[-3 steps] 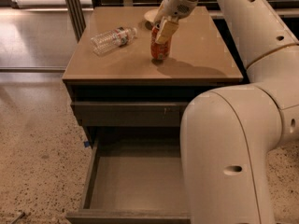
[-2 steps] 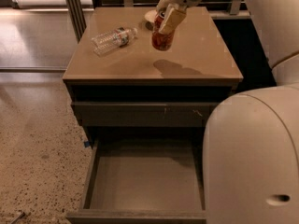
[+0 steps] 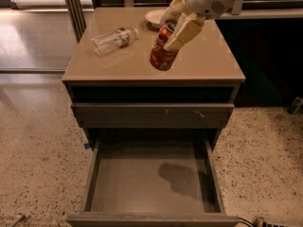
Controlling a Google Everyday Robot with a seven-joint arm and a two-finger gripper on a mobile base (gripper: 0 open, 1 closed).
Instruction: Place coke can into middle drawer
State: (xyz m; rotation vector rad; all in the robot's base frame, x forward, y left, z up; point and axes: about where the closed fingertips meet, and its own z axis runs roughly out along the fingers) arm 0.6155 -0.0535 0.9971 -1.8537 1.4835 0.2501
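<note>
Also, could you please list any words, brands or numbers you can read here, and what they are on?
coke can, held by the gripper above the open drawer: pale marks, not legible.
water bottle: label not legible.
Nothing else bears text.

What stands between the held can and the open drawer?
The can, tilted in the gripper, hangs over the open drawer; only air lies between it and the drawer. Nothing visible sits in the drawer.
</note>
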